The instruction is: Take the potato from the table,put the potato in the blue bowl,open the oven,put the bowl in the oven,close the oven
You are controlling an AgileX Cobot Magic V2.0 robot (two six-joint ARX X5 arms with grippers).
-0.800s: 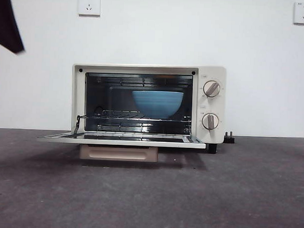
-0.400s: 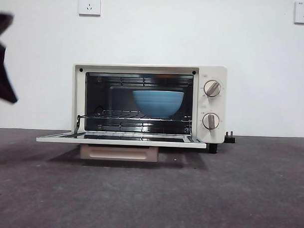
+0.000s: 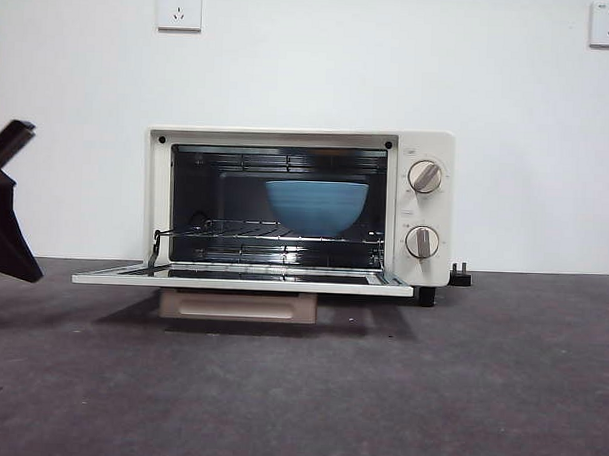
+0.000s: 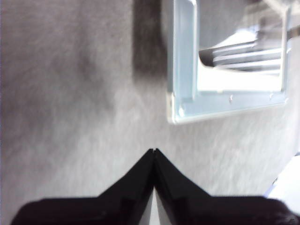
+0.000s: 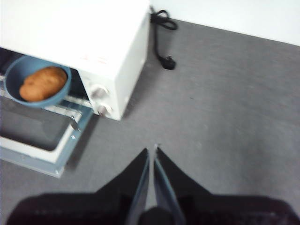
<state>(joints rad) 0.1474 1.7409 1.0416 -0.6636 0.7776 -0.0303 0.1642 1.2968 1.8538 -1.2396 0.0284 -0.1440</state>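
Front view: oven [image 3: 297, 208] sits mid-frame on the table [image 3: 379, 391], against a white wall [image 3: 310, 68]. Door [image 3: 243, 280] is down flat, sticking out toward the camera, w/ its beige handle [image 3: 239, 306] hanging below the door edge. Bowl [image 3: 316, 206] stands upright on the wire rack [image 3: 274, 232] inside, right of centre in the cavity. Two knobs [image 3: 424, 177] are stacked on the oven's right panel. A black plug [image 3: 460, 276] lies on the table just beside the oven's lower right corner. Two wall sockets [image 3: 179, 8] sit at the frame's top, one upper left, one upper right.

Left gripper [image 3: 5, 213] shows as a dark shape at the left edge of the front view, mid-height, just short of the door's left end. In the left wrist view its gripper [image 4: 154, 151] has jaws pressed together, tips meeting, holding nothing, above bare table near the door's corner [image 4: 174, 118].

Right wrist view: right gripper [image 5: 152, 151] has jaws close together w/ a thin slit between them, empty, over bare table and apart from the oven's knob side. Potato [image 5: 43, 83] lies inside the bowl [image 5: 14, 75], upper left of that frame, bowl on the rack in the open oven [image 5: 93, 42]. Black cord [image 5: 161, 21] trails behind the oven, top centre of the frame.
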